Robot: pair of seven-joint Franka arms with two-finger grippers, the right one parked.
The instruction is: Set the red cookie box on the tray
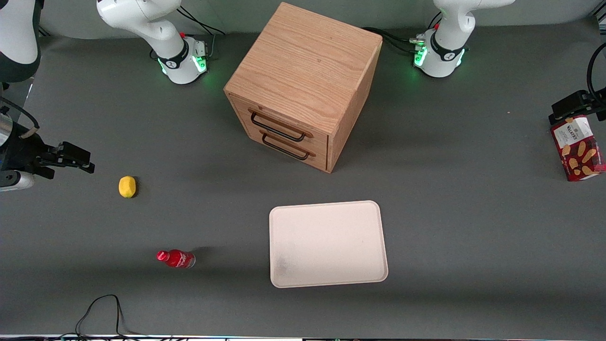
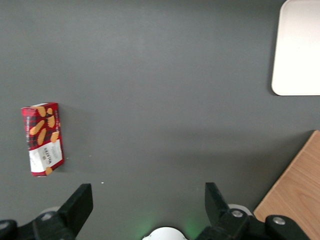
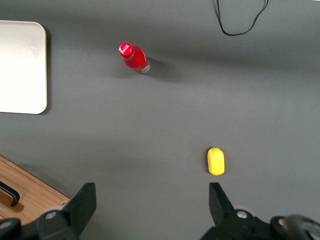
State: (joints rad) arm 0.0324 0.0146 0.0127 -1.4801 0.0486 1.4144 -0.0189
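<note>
A yellow lemon (image 1: 127, 186) lies on the grey table (image 1: 473, 227) toward the parked arm's end. A small red bottle (image 1: 176, 258) lies on its side nearer the front camera than the lemon, and a loop of black cable (image 1: 102, 312) trails at the table's near edge. At mid-table stands a wooden drawer cabinet (image 1: 303, 85) with two black-handled drawers. In front of it, apart from it, lies the tray (image 1: 327, 243), flat and bare but for a faint grey smudge, with open table along all four of its rounded edges. A wide stretch of bare grey surface separates the tray from the red cookie box (image 1: 578, 148), which lies flat on the table toward the working arm's end, close to the frame's edge. The gripper (image 2: 145, 207) hangs above the table near the box, not touching it, its two black fingers (image 2: 77, 205) spread wide with nothing between them. In the wrist view, the box lies off to one side of the fingers rather than between them.
</note>
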